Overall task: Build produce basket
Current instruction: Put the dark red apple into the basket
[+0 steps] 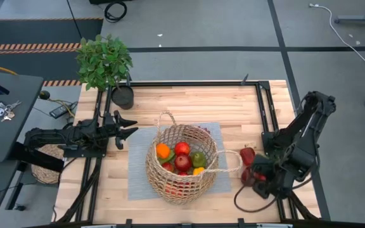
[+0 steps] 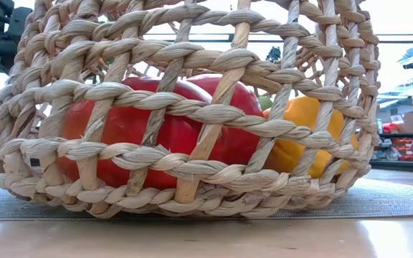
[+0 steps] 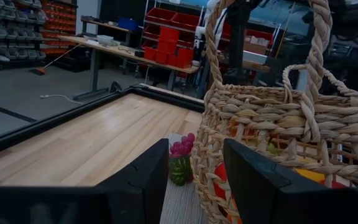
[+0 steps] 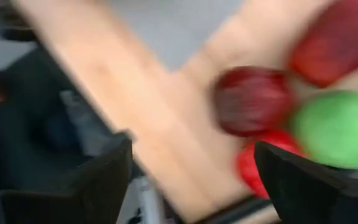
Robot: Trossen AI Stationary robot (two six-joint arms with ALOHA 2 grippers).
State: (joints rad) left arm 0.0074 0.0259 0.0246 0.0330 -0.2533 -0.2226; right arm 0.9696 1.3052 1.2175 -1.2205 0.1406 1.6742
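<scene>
Basket (image 1: 181, 163) sits mid-worktop (image 1: 189, 101) on a grey mat (image 1: 138, 171), holding red, orange, green and yellow produce (image 1: 182, 156); only the low view shows the big red pieces pressed against its weave, only the left wrist view a small pink-topped item (image 3: 180, 163) beside it. My right end effector (image 4: 191, 180) hovers over loose red and green produce (image 4: 253, 99) by the worktop's right edge, fingers spread wide, holding nothing. My left end effector (image 1: 128, 130) waits left of the basket, partly open, empty.
</scene>
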